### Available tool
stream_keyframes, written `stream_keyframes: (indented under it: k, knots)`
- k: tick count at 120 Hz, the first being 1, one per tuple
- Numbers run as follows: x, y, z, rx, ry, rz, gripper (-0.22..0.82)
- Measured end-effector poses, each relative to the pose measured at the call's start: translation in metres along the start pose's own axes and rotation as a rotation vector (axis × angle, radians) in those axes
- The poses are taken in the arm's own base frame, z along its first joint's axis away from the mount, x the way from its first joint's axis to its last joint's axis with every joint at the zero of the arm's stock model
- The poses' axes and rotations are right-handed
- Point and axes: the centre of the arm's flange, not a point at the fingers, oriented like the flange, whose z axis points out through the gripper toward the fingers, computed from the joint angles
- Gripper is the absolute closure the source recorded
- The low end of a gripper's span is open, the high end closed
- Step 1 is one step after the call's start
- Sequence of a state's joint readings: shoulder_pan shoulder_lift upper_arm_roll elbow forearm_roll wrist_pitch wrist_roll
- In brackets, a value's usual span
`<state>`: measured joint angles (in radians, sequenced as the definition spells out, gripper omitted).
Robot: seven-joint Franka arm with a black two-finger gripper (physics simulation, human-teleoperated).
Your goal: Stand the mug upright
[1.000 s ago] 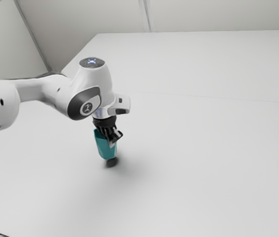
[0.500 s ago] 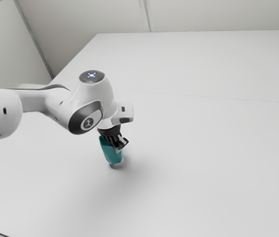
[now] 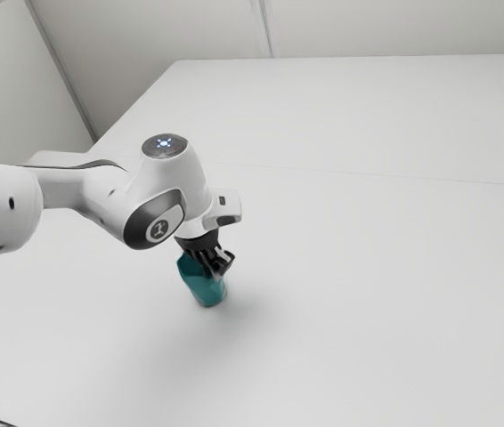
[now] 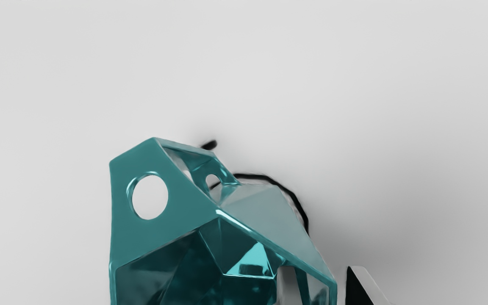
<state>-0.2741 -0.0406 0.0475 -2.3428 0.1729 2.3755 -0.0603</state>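
- While the jaws stand apart, the teal mug (image 3: pixel 197 283) is low over the bench (image 3: pixel 368 294), beneath the hand, its mouth leaning toward the exterior view's left.
- One finger (image 4: pixel 288 284) reaches into the mug's mouth; the other (image 4: pixel 362 288) is outside, the near wall between them.
- A narrow gap separates the outer finger from that wall.
- Whether the base sits flat, I cannot tell.
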Motion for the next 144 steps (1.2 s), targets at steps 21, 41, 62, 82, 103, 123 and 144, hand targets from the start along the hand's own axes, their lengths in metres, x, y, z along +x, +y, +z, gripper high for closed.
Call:
stream_keyframes:
  k: [21, 41, 62, 82, 103, 123, 144]
  knots:
    - [0.002, -0.002, -0.009, -0.003, 0.021, -0.016, 0.36]
    - [0.014, -0.006, -0.031, -0.008, 0.055, -0.032, 0.18]
    - [0.029, -0.009, -0.061, -0.053, 0.022, -0.084, 0.09]
    - [0.047, -0.022, -0.093, -0.083, -0.028, -0.128, 0.05]
    - [0.056, -0.033, -0.115, -0.107, -0.090, -0.154, 0.04]
    - [0.072, -0.046, -0.150, -0.116, -0.107, -0.172, 0.03]
    - [0.079, -0.061, -0.191, -0.111, -0.101, -0.187, 0.02]
